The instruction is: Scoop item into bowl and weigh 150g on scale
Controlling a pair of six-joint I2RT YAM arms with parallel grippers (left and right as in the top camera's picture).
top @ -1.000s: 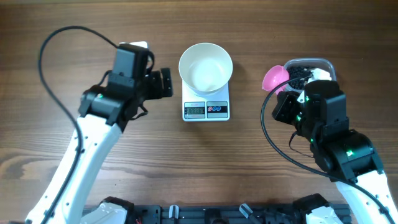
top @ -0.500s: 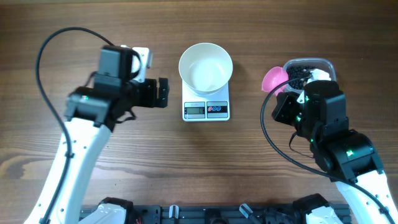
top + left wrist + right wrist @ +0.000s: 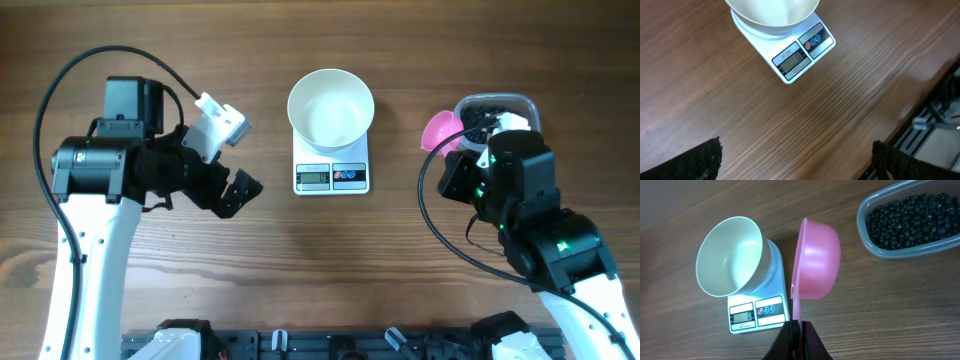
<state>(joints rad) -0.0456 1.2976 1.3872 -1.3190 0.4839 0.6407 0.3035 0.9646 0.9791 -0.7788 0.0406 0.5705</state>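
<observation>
The white bowl [image 3: 331,108] stands empty on the scale [image 3: 332,176] at the table's middle back. In the right wrist view the bowl [image 3: 730,255] and the scale [image 3: 755,315] lie left of a pink scoop [image 3: 817,265] held on edge. My right gripper [image 3: 796,330] is shut on its handle. The item, small black beans [image 3: 910,217], fills a clear tub [image 3: 497,112] at the back right, just behind the scoop [image 3: 442,128]. My left gripper [image 3: 232,192] hangs open left of the scale. Between its fingers [image 3: 700,160] there is only bare wood, with the scale [image 3: 800,55] ahead.
The table's front edge and a black rail [image 3: 935,120] show at the right of the left wrist view. A black cable [image 3: 110,55] loops over the left arm. Wood tabletop [image 3: 330,260] lies in front of the scale.
My left arm has pulled back from beside the bowl toward the left and front, turning its wrist. The right arm, the scoop, the bowl and the scale have not moved.
</observation>
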